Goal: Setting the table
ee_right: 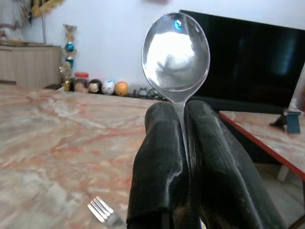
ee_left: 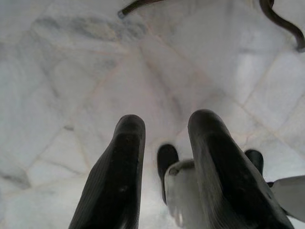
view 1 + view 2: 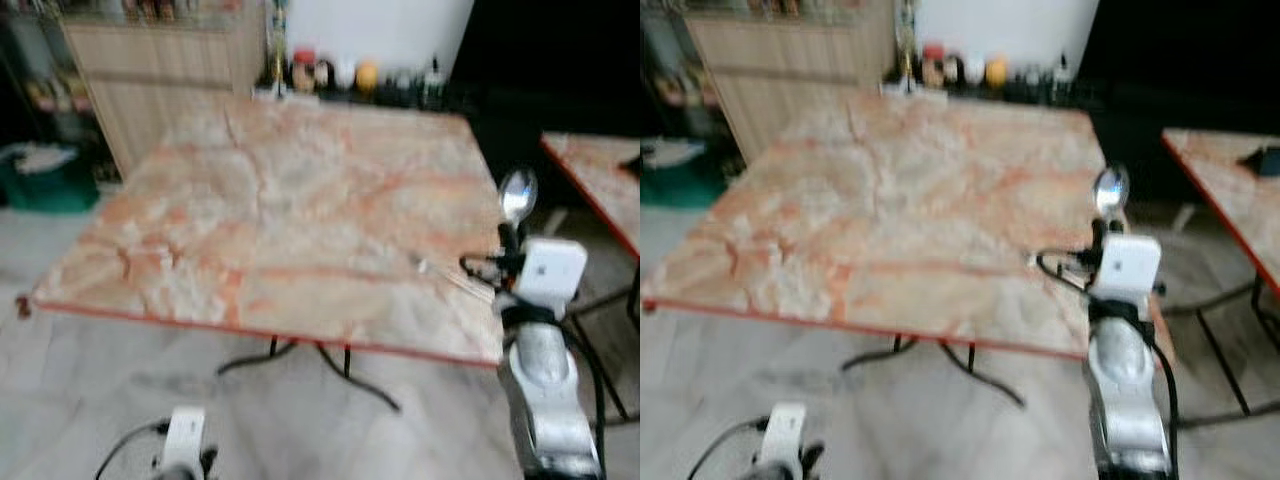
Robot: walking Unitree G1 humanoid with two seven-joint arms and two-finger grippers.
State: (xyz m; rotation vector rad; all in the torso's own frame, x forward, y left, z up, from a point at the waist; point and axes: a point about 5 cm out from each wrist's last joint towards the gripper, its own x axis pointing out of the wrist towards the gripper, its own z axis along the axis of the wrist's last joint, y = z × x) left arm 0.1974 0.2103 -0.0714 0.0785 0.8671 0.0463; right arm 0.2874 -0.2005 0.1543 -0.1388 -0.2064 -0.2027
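A metal spoon stands upright, bowl up, pinched between the two black fingers of my right gripper, which is shut on its handle. In the eye views the spoon rises above the right wrist at the near right corner of the pink marble table. A fork lies on the tabletop just below the gripper, close to the table's near right edge. My left gripper hangs low over the pale floor, fingers apart with nothing between them.
Small jars and figurines stand beyond the table's far edge. A wooden cabinet and a green bin stand at the left. A second marble table is at the right. Dark legs stand under the table.
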